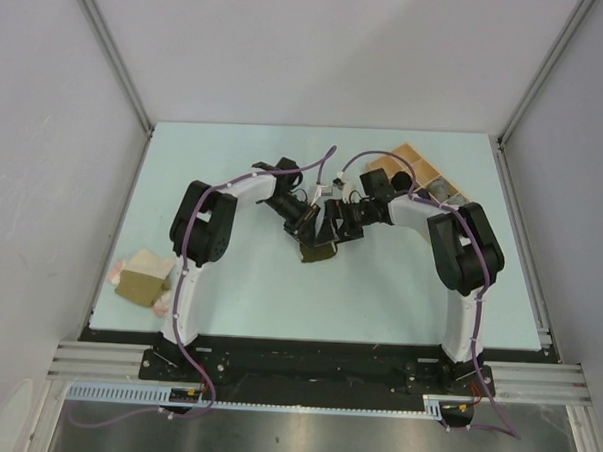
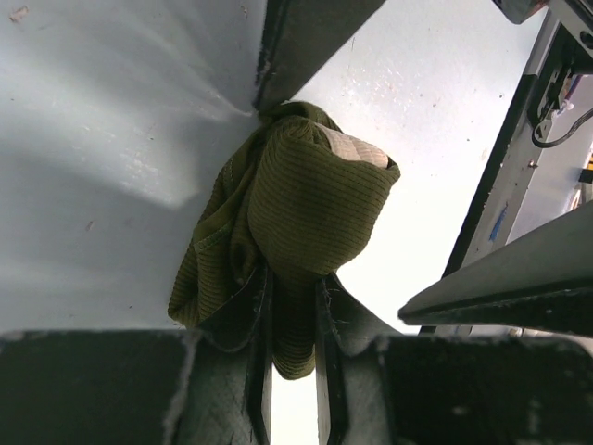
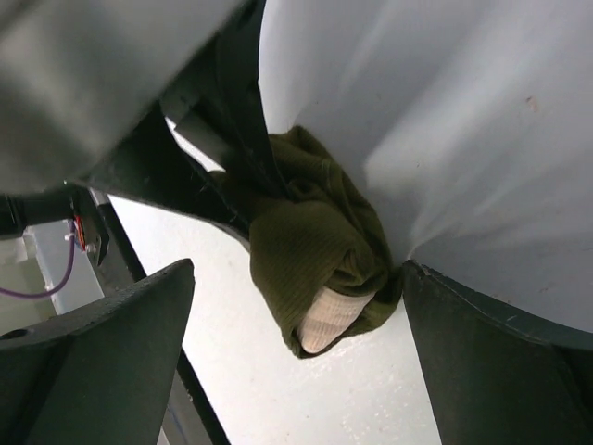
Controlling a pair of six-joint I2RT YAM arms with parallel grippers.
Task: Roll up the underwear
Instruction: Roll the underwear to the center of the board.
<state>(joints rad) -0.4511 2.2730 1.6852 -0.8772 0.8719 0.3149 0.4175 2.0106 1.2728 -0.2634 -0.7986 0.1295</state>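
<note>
At table centre, between both wrists: olive underwear (image 1: pixel 317 251) bunched into loose roll. Left gripper (image 2: pixel 291 311) clamped on one end of it. Right gripper (image 3: pixel 296 278) spread wide, fingers straddling roll, one just beside or touching cloth, cannot tell which. Roll's long axis runs along right fingers, pale label end free. Judgement: right arm best placed; closing would pinch across short side.

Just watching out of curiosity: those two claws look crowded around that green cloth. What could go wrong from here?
The left gripper pinches just part of the olive underwear, so the loose bundle might slip out or unroll. The right gripper stands open around the same cloth, so closing could bump the left gripper.
</note>
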